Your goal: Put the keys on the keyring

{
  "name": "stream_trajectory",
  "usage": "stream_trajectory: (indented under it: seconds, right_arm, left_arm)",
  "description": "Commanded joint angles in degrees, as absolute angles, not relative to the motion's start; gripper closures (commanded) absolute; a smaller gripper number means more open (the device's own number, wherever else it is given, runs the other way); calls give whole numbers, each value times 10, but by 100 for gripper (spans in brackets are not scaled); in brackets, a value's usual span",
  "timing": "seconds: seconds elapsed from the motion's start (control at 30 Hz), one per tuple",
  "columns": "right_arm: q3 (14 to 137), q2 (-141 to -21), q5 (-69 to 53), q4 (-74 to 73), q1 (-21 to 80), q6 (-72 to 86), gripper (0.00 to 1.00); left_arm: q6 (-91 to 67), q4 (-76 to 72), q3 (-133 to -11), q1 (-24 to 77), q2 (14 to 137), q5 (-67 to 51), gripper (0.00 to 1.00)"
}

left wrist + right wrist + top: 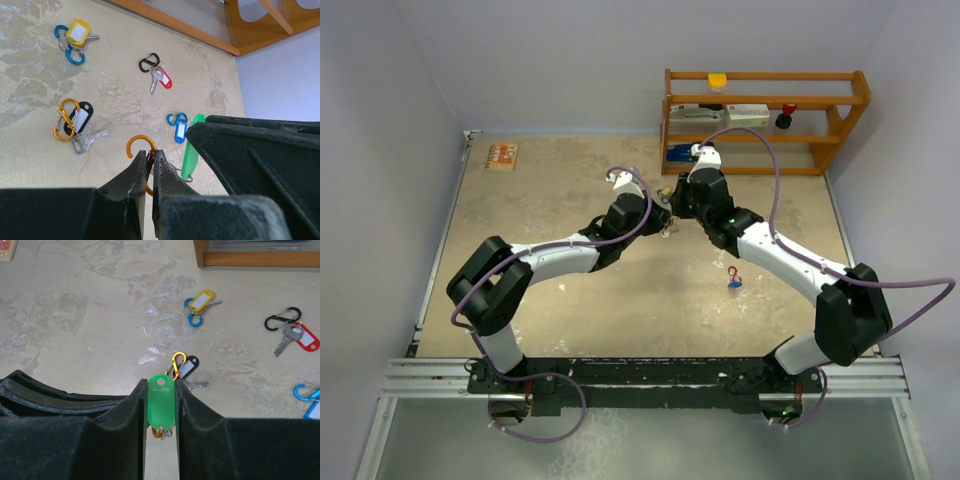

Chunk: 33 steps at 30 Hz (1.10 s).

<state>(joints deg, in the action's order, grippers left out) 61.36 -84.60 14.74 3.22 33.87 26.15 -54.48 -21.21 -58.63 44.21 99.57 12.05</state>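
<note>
My left gripper (149,152) is shut on an orange carabiner keyring (140,142), whose open hook sticks up above the fingertips. My right gripper (161,386) is shut on a green plastic key tag (160,402), held upright by its two edges. A small silver ring (165,432) hangs under the tag, right beside the orange carabiner (155,432). In the left wrist view the green tag (191,150) slants beside the left fingers, with its ring close to the carabiner. I cannot see a key blade on it. In the top view both grippers (668,208) meet above the table's middle.
Several other key sets lie on the table: a yellow tag with blue clips (75,36), a red-tagged key on a black clip (159,76), a black-tagged key on an orange clip (75,125) and a blue tag (179,129). A wooden shelf (765,120) stands at the back right.
</note>
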Motion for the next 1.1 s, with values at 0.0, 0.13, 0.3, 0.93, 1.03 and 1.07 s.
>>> stream_trajectory:
  seconds: [0.0,0.13,0.3,0.93,1.03,1.07]
  right_arm:
    - [609,-845,139,55,343,250,80]
    - [607,-846,136,57,343,249,80]
    - [605,-846,132,60,343,247,80]
    - [603,-848,124,70,343,241,81]
    - [602,-847,122,70,343,240,81]
    - [602,-846,121,70,343,240,81]
  left_arm:
    - [-546,-223,-612,435,977,112,100]
    - [-545,-222,-612,435,976,112,100]
    - [-546,-222,-610,434,975,112,100]
    - [-544,-226,-612,433,980,95,100]
    - [-544,-226,-613,433,981,95,100]
    - [-545,-226,-614,433,982,96,100]
